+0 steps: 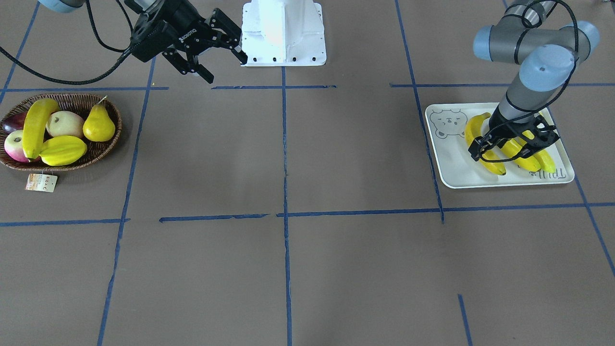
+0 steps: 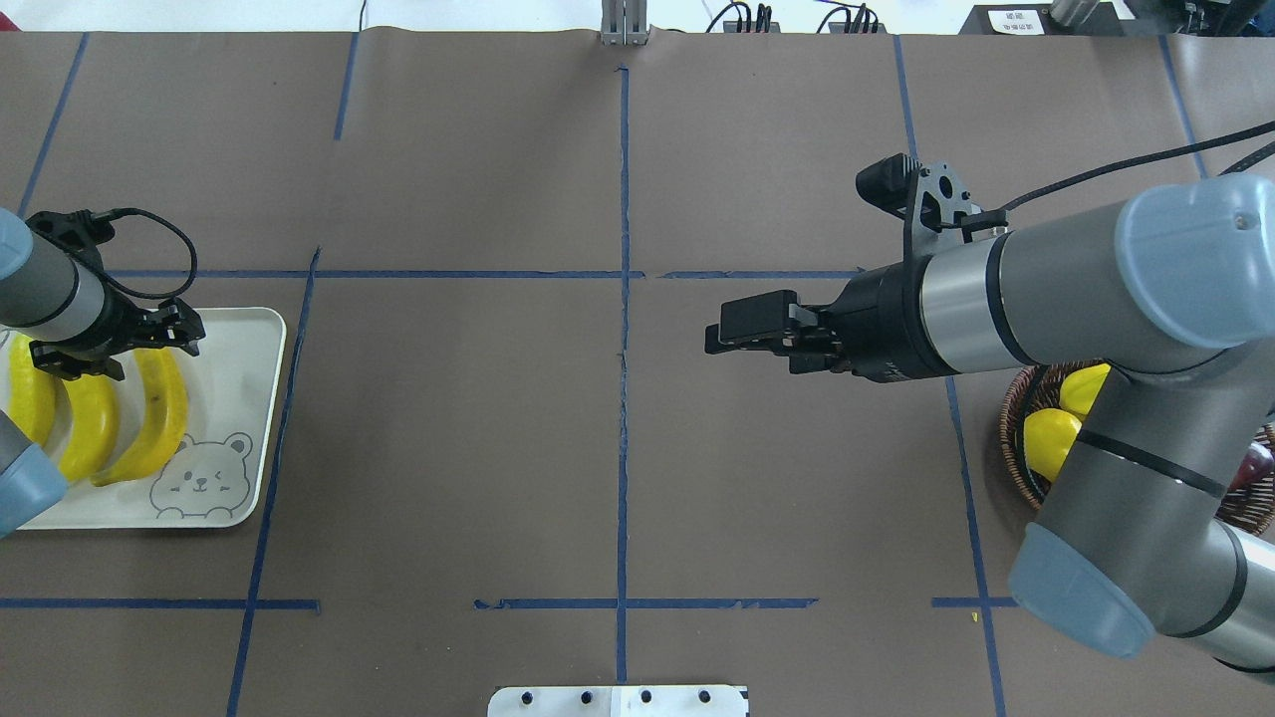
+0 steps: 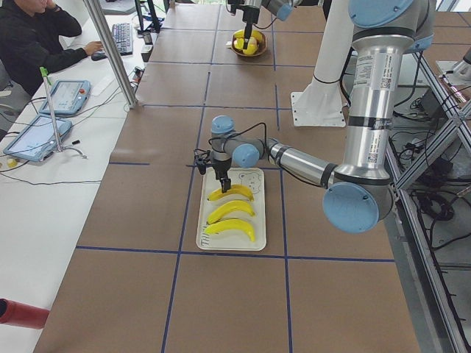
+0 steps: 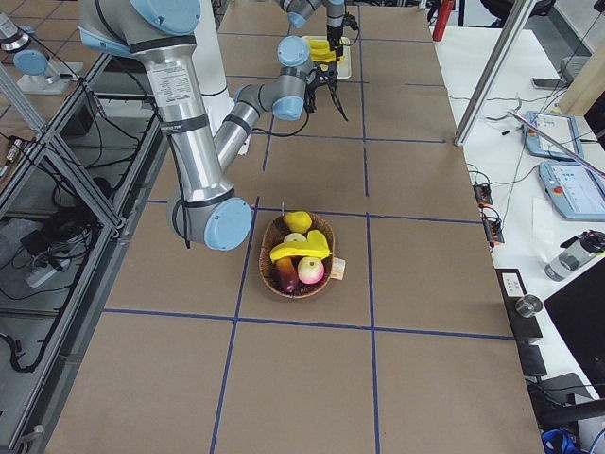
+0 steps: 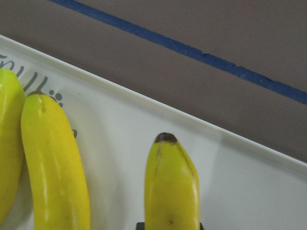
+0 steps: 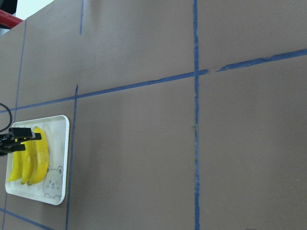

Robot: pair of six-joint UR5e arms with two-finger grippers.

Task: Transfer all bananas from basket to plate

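Three bananas lie side by side on the plate (image 1: 454,168), an off-white tray with a bear drawing that also shows in the overhead view (image 2: 249,398). My left gripper (image 1: 483,146) stands over the plate, its fingers opening above the banana (image 5: 172,191) nearest the bear (image 2: 159,418), which rests on the plate. One banana (image 1: 34,127) lies in the brown wicker basket (image 1: 118,126) at the other end of the table. My right gripper (image 1: 226,69) is open and empty, held in the air near the robot base, away from the basket.
The basket also holds a yellow pear (image 1: 98,126), a yellow starfruit (image 1: 62,150), two apples (image 1: 65,124) and a dark fruit. A paper tag (image 1: 41,182) lies in front of it. The white robot base (image 1: 283,33) stands at the table's middle edge. An operator (image 3: 29,37) sits beside the table.
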